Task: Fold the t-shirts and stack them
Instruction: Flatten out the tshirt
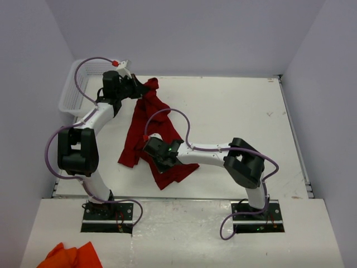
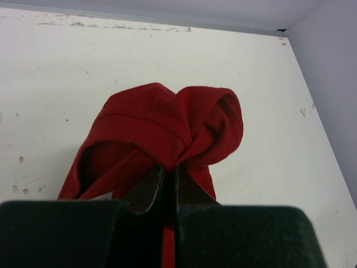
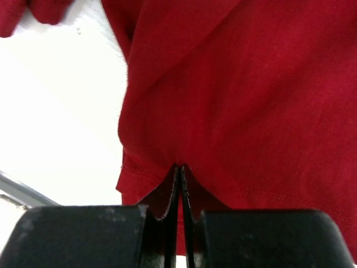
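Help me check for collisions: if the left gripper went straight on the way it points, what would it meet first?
The red t-shirt itself: the left gripper is shut on a fold that bulges just ahead of its fingertips. Beyond, only bare table shows, though depth is unclear.

The t-shirt (image 1: 138, 133) lies on the desk (image 1: 234, 111), left of the middle. The basket (image 1: 69, 95) sits at the far left corner.
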### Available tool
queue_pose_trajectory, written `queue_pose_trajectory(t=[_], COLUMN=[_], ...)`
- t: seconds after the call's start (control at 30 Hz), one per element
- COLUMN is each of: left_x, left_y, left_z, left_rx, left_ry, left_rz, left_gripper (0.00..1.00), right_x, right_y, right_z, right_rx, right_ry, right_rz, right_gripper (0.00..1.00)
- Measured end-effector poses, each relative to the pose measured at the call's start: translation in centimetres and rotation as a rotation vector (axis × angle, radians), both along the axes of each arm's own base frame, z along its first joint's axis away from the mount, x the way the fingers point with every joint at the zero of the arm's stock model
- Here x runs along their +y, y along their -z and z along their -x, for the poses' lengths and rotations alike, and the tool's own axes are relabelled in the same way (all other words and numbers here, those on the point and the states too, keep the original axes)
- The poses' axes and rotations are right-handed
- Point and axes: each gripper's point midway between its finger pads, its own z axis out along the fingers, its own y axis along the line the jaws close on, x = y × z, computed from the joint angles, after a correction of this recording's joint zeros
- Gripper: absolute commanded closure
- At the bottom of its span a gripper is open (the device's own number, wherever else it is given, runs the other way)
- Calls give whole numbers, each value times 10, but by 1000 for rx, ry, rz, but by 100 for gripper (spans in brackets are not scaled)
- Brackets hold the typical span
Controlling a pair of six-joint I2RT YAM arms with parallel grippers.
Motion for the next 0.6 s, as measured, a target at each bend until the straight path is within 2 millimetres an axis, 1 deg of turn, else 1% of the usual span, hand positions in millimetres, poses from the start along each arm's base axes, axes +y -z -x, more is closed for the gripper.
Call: queue_pose_trajectory(t=[0.07,0.13,0.2,0.27,0.33,0.37,0.43,0.47,0.5,0.57,0.6], left_x=[1,2,2,3,6,7,11,12,13,15,16], left_y=[0,1,1,-2,-15,-25,-56,-75,-93,-132,-149], left_z=[0,0,3,5,11,14,24,31,39,58,67], left_rx=[1,6,25,45,53,45,2,-32,-65,-146,-183], left_ry=[-2,-2,-3,-6,-14,-17,-26,-29,-31,-30,-31], left_rz=[0,0,-2,-8,-19,-27,-35,-38,-39,-41,-40], left_gripper=[100,100,100,100,100,100,100,100,100,100,100], right_x=[-3,-10,-26,-48,-75,-92,-130,-148,-170,-212,-230], right_y=[1,1,-6,-23,-54,-74,-121,-143,-165,-205,-221], right_z=[-2,-6,-15,-26,-39,-49,-72,-81,-92,-105,-109], right_rx=[-10,-37,-95,-160,-230,-269,-347,-384,-423,-495,-528], right_ry=[12,35,80,134,206,254,367,421,485,594,637], right_rz=[9,37,90,144,173,175,154,137,120,93,87], right_gripper=[100,100,100,100,100,100,100,100,100,100,100])
